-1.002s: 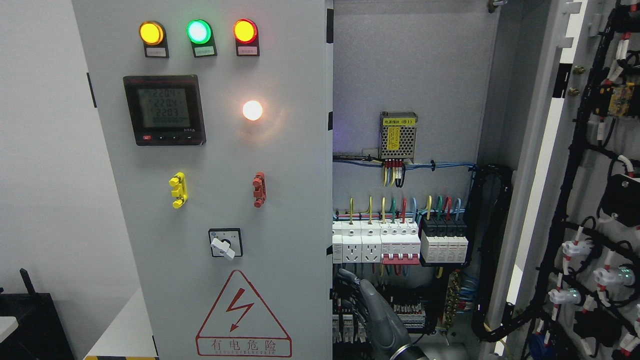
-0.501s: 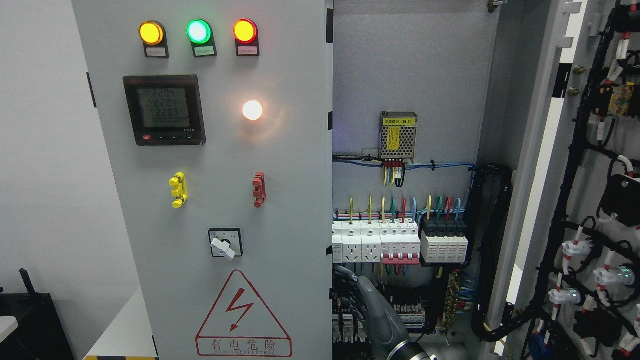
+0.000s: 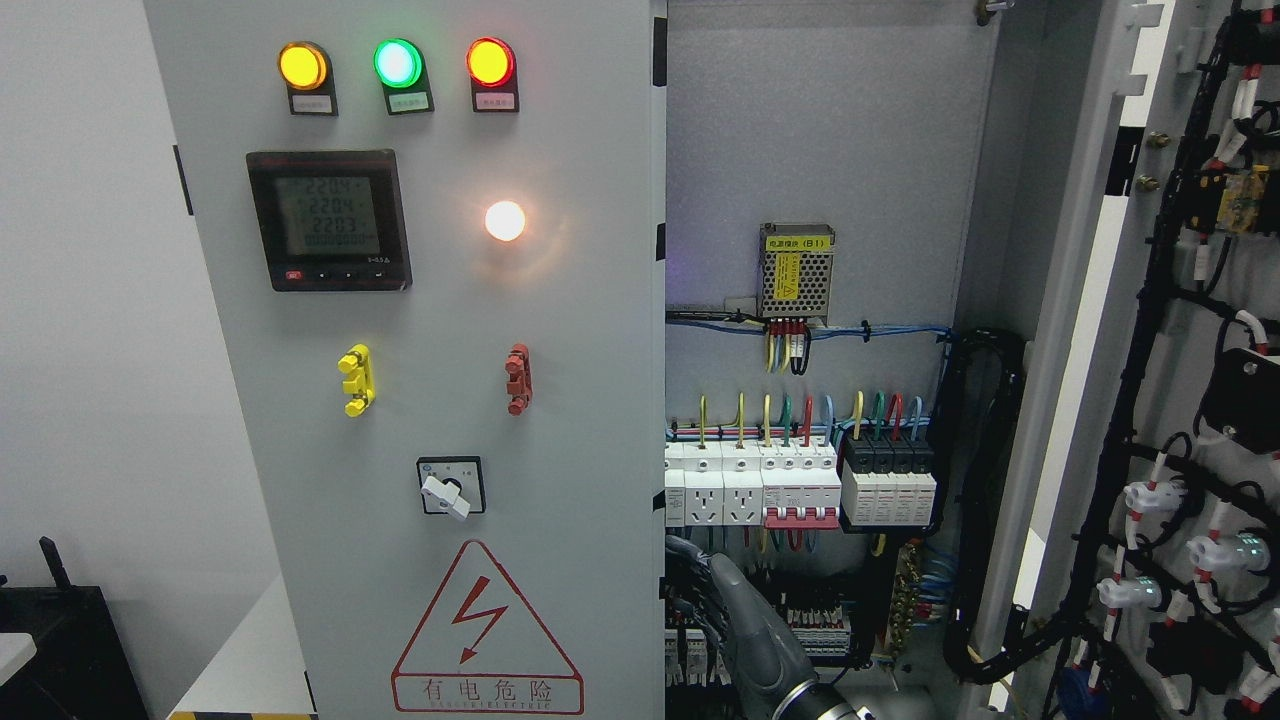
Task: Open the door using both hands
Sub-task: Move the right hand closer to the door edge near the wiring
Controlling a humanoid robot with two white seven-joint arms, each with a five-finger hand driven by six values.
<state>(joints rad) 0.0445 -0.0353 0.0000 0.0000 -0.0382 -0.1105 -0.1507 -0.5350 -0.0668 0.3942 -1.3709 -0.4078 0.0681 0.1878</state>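
Right door (image 3: 1180, 300) stands swung wide at 3 o'clock, wiring side out. Left door (image 3: 560, 330) is shut, lamps lit; by my judgement half the job is left. My right hand (image 3: 745, 625) is at 6 o'clock, inside the opening, close against the left door's free edge; open or closed on it, I cannot tell. Left hand unseen. Door face is smooth painted metal. Breakers (image 3: 800, 490) sit just above my hand. White wall (image 3: 90, 350) at 9 o'clock.

A plain white wall (image 3: 90, 350) stands at left, with black furniture (image 3: 60, 650) below it.
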